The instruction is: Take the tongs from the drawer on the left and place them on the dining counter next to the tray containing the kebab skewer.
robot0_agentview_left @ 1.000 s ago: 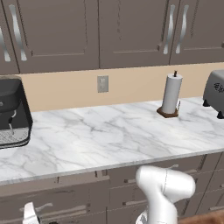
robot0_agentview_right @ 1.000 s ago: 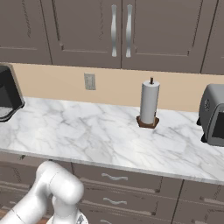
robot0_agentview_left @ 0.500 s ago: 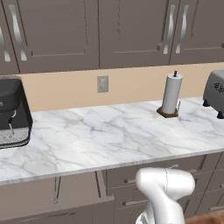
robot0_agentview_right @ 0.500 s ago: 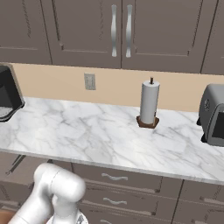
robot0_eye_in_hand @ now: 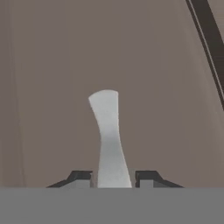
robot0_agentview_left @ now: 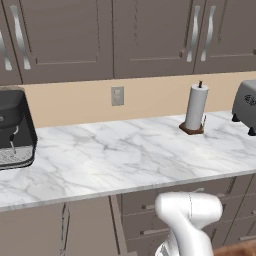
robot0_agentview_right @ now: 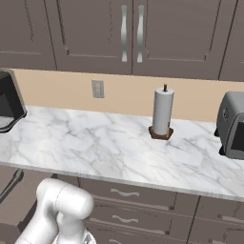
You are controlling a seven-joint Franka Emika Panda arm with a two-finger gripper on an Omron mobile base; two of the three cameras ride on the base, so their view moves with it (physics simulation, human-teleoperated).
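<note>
A white, grey-veined marble worktop [robot0_agentview_left: 125, 160] runs across both base views under a row of grey-brown wall cabinets [robot0_agentview_left: 60, 37] with wavy silver handles. A black coffee machine [robot0_agentview_left: 14, 127] stands at the worktop's left end, a little in front of the back wall. A white paper-towel roll on a small brown wooden stand [robot0_agentview_left: 195, 107] stands upright near the back edge, right of the middle, and a grey toaster [robot0_agentview_right: 232, 125] sits at the right end. A beige wall socket [robot0_agentview_left: 117, 95] is set in the tan backsplash above the worktop. The white arm's rounded joint [robot0_agentview_left: 187, 212] rises in front of the lower cabinets. In the left base view, the wide grey-brown drawer [robot0_agentview_left: 75, 230] sits below the worktop's front edge, left of the arm; the pictures do not make clear how far it stands out. In the hand view, the gripper [robot0_eye_in_hand: 113, 179] has its two dark finger tips [robot0_eye_in_hand: 81, 178] clamped on either side of the drawer's wavy silver bar handle [robot0_eye_in_hand: 107, 131]. The handle's long axis runs straight up that view, away from the finger tips, ending in a rounded tip against the flat grey-brown drawer front.
</note>
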